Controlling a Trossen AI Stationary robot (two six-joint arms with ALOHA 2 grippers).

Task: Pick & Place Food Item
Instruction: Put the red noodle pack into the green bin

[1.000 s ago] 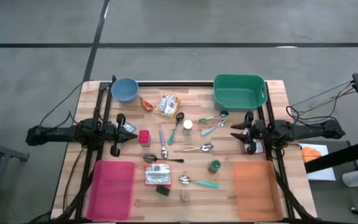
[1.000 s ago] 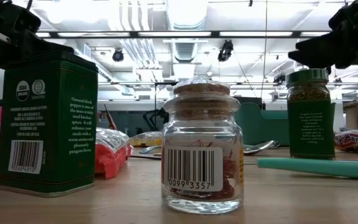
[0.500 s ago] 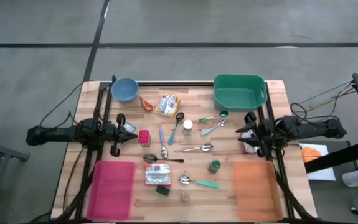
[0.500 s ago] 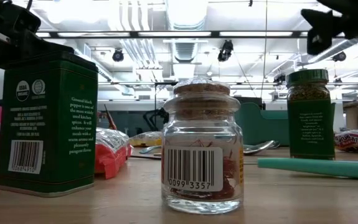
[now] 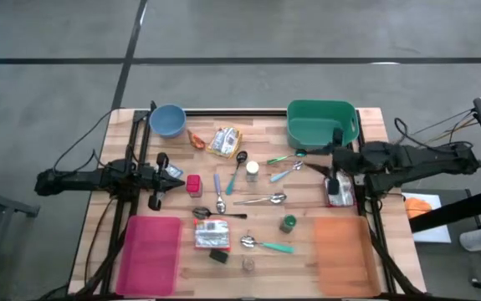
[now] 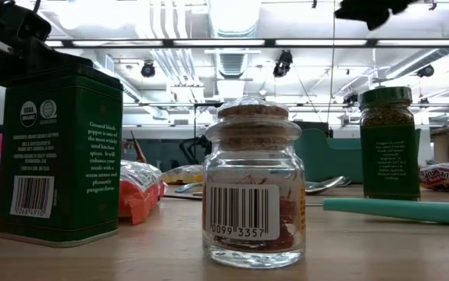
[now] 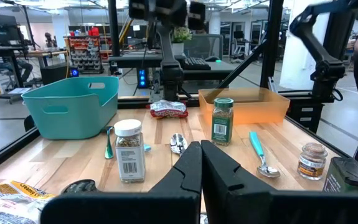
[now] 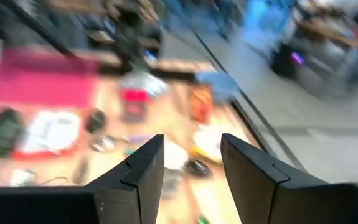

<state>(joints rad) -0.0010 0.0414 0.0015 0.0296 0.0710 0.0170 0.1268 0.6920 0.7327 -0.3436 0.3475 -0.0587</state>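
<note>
Foil packet [image 7: 168, 109] at the table's [image 5: 303, 255] 3 o'clock — likely light, crinkly, slippery — pinch a seam. Right gripper [image 8: 191, 146] open, empty; left gripper [image 7: 200, 146] closed.

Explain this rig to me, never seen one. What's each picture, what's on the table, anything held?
Two dark robot arms work at a wooden table. One picture looks straight down, one sits at tabletop height, and one rides on each wrist. The left hand waits at the left side, fingers shut, holding nothing. The right hand hovers beside the green bin, fingers apart with nothing between them. On the table: a blue bowl, pink tray, orange tray, spoons, snack packets and spice jars. The tabletop picture shows a cork-topped jar and a green pepper tin close up.
</note>
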